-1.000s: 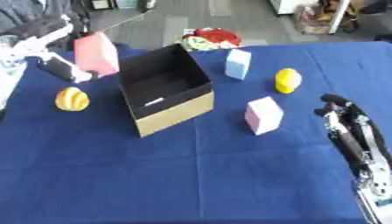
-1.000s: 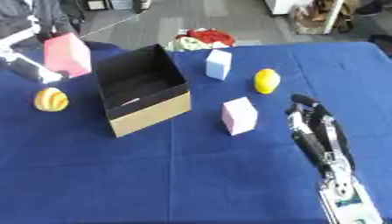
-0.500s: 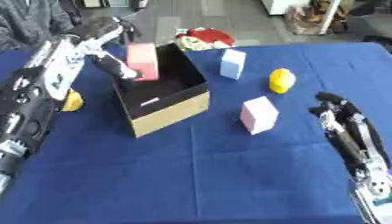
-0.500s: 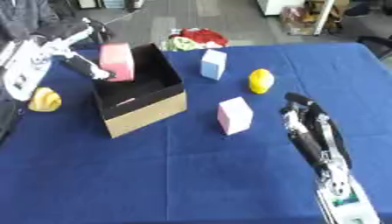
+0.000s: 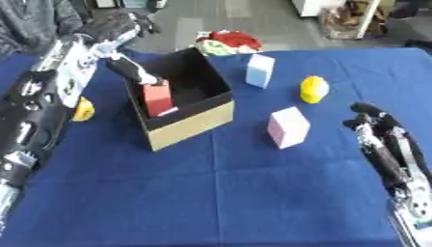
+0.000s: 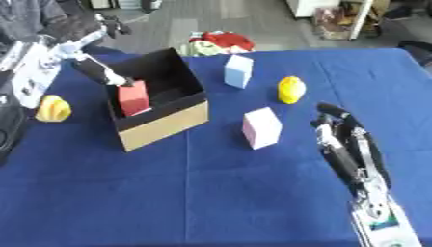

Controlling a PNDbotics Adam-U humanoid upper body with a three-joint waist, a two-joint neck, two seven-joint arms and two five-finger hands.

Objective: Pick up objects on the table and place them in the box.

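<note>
Now left hand (image 5: 127, 67) pinches red block (image 5: 157, 98) inside box (image 5: 190, 118); pink, white, two yellow items remain outside; right hand (image 5: 380, 130) relaxed.

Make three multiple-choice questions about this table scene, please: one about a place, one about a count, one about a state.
1. Where is the red block?
A. inside the box
B. on the cloth beside the box
C. in the right hand

2. How many yellow objects lie on the table?
A. one
B. two
C. three

3. What is the right hand doing?
A. holding the pink block
B. resting open, holding nothing
C. pushing the box

Answers: 1 A, the block sits within the box walls at the left hand fingers. 2 B, one on each side of the box. 3 B, its fingers lie straight, apart from every object.
</note>
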